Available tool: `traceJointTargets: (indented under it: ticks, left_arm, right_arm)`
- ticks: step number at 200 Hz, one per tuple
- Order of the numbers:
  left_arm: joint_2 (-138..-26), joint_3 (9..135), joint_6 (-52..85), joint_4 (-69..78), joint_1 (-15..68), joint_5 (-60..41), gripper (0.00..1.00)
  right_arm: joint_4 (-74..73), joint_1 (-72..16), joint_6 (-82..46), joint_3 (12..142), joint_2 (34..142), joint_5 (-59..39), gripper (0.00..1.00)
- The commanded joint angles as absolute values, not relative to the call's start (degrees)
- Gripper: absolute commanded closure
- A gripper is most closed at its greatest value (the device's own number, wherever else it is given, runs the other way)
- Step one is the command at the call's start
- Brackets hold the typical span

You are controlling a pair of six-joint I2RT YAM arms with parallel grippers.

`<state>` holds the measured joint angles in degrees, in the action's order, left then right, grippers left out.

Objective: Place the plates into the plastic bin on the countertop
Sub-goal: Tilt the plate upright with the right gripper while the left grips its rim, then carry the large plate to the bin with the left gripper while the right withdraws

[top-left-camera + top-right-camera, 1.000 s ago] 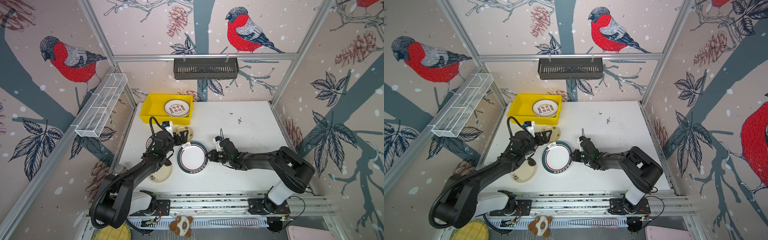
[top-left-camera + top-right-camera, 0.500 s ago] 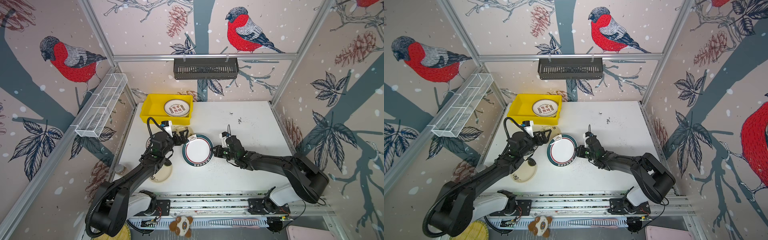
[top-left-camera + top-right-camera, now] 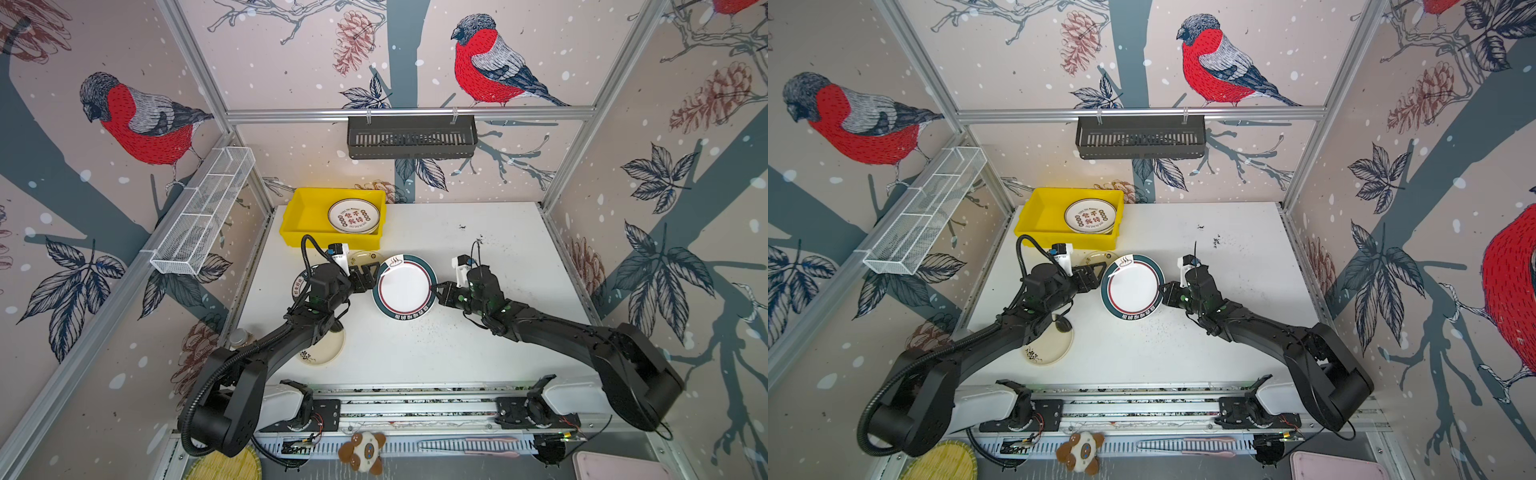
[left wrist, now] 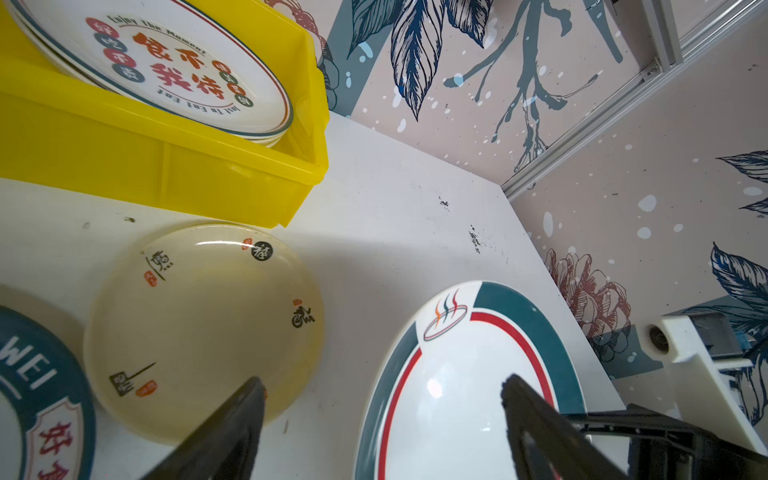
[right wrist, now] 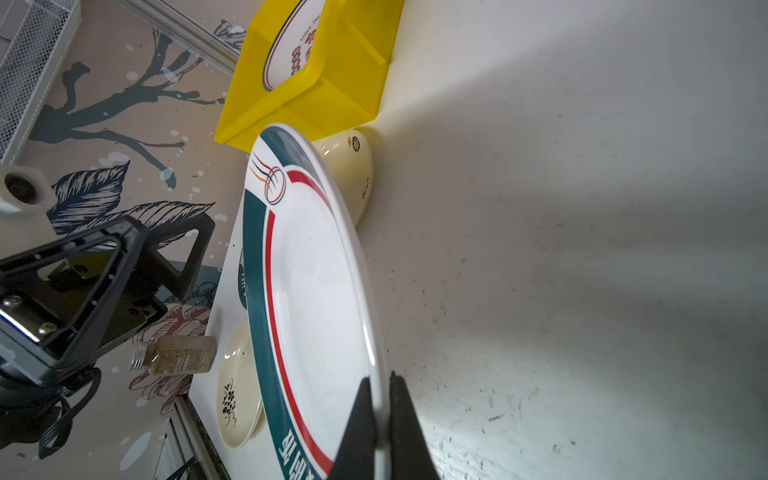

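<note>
While the right gripper [image 5: 378, 388] pinches the green-rimmed plate [image 3: 403, 286], left jaws stand apart

Where both top views show mid-countertop [image 3: 478, 340], the green-rimmed plate is held tilted, its rim clamped between the right gripper's closed fingers. At the opposite rim the left gripper [image 4: 382, 390] has its fingers spread wide; contact cannot be told. At the far left corner stands the plastic bin [image 3: 299, 216], holding stacked lettered plates [image 3: 354, 216]. Just beside the bin lies a cream plate [image 4: 199, 328].
</note>
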<state>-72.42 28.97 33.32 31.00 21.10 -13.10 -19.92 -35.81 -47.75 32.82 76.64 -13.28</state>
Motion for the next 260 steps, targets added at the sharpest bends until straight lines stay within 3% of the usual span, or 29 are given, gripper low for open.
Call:
traceJointTargets:
  ticks: [1,27,65,112,192,220,260]
  left_arm:
    - [-73.70,29.44,35.03,37.04,23.06,-14.21,0.14]
    - [-77.73,31.61,36.25,38.86,26.45,-14.23,0.18]
    - [-83.84,33.49,38.75,42.10,28.89,-17.46,0.31]
    - [-86.46,34.86,39.11,43.03,30.18,-17.81,0.33]
    - [-89.14,35.77,41.56,46.08,30.49,-20.51,0.61]
    - [-88.43,36.08,41.09,45.28,30.45,-20.56,0.77]
    - [-88.44,36.71,40.96,44.34,30.50,-20.91,0.93]
  right_arm:
    - [-22.46,-34.63,-47.37,32.74,75.48,-14.22,1.00]
    - [-22.57,-33.93,-47.37,32.36,73.94,-14.68,0.99]
    - [-22.94,-33.58,-47.31,31.43,72.08,-14.77,0.99]
    - [-22.69,-32.34,-47.29,29.97,69.45,-14.67,0.99]
    - [-22.08,-30.54,-46.77,29.62,69.71,-15.75,0.99]
    - [-21.29,-30.17,-46.12,29.45,69.00,-15.04,0.99]
    - [-20.40,-29.90,-45.40,29.85,68.41,-14.60,0.99]
